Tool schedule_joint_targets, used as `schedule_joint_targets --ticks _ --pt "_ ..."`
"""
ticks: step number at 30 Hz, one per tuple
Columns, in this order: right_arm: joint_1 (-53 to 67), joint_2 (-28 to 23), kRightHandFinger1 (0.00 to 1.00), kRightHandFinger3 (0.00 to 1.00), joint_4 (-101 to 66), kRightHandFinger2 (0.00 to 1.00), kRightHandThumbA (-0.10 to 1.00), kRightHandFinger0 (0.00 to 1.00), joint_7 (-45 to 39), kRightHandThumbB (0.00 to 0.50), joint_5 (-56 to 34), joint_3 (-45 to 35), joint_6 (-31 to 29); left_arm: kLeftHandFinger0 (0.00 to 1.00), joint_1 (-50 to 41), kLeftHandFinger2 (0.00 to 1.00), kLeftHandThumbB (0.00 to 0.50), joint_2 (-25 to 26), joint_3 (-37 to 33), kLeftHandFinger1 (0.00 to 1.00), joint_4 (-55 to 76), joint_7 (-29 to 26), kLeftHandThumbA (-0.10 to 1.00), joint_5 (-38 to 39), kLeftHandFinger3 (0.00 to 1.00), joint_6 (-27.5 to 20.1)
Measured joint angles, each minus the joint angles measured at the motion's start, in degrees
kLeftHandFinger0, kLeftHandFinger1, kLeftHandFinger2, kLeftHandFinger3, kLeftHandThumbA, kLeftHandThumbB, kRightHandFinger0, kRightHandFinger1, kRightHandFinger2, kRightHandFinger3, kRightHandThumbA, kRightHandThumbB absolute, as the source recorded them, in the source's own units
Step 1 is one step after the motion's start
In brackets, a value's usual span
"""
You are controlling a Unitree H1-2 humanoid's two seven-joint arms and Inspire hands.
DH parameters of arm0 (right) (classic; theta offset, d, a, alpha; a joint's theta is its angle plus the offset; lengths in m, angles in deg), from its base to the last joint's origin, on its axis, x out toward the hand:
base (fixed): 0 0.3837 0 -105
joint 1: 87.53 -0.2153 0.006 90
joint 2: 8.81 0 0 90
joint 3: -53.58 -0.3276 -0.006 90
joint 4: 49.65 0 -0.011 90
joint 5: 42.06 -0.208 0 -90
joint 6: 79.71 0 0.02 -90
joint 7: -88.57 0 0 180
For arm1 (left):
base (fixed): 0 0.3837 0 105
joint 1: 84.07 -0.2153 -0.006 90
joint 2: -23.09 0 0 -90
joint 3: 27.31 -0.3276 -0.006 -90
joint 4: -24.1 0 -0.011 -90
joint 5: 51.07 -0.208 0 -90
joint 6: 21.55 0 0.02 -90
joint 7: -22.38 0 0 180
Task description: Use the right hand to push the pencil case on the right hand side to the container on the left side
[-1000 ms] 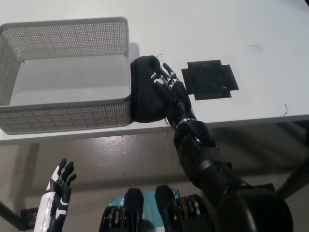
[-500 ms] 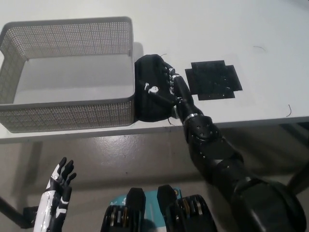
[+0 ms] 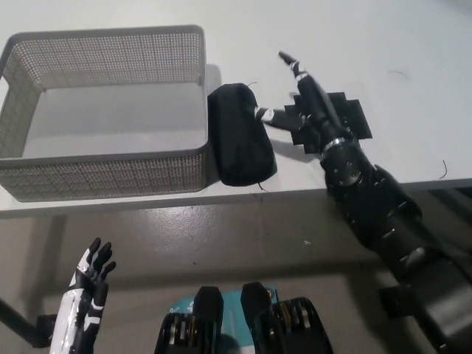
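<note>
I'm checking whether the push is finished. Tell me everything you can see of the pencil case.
The pencil case is a plain black, soft-looking, rounded oblong pouch lying flat on the white table near its front edge. Its left side rests against the outer right wall of the grey mesh container; it is outside, not in it. The black right hand, open, is at its right side, one fingertip at or near its edge.
</note>
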Motion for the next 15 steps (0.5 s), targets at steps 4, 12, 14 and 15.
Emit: schedule_joint_targets --ticks 4,12,14,15 --pt "1.66 -0.38 1.00 1.00 -7.48 1.00 1.00 1.00 -0.15 0.378 0.02 -1.83 0.16 1.00 -0.01 1.00 0.262 0.00 0.00 1.00 0.04 0.03 0.86 0.02 1.00 0.00" --pt "10.67 -0.75 1.00 1.00 -25.89 1.00 1.00 1.00 -1.61 0.389 -0.25 -4.05 1.79 1.00 -0.01 1.00 0.262 -0.01 -0.03 1.00 -0.06 0.06 0.87 0.00 1.00 0.03" --pt "13.75 -0.75 1.00 1.00 -29.94 1.00 1.00 1.00 -2.14 0.368 -0.52 -4.16 2.39 1.00 -0.01 1.00 0.263 -0.01 -0.04 1.00 -0.12 0.07 0.87 -0.01 1.00 0.06" --pt "15.08 -0.75 1.00 1.00 -31.40 1.00 1.00 1.00 -2.30 0.362 -0.66 -4.19 2.54 1.00 -0.01 1.00 0.264 -0.01 -0.04 1.00 -0.14 0.07 0.87 -0.01 1.00 0.06"
